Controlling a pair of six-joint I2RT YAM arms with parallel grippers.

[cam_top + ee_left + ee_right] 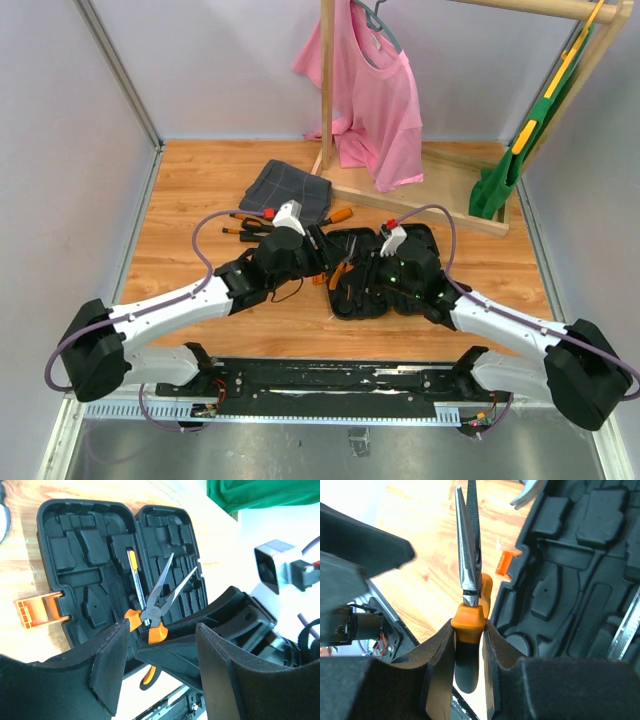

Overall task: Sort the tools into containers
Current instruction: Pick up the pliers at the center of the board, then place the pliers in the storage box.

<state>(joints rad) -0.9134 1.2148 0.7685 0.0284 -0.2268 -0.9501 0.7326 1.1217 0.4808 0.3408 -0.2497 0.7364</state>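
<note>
Right claw (469, 635) is clenched on the orange-and-black handle of the pliers (469, 570), with the metal nose pointing away from the wrist. The right wrist view presents the nose edge-on, so its two tips appear almost together. The left wrist view shows them spread in a V over the open black tool case (80, 545). Whether the tips touch the moulded tray cannot be told. Left claw (161, 627) is released, its fingers (107, 670) set wide apart near the pliers. Both wrist views show the orange clasp (30, 611). Only the top external view shows screwdrivers (245, 228) on the desk (200, 190) beside a grey cloth (290, 185).
</note>
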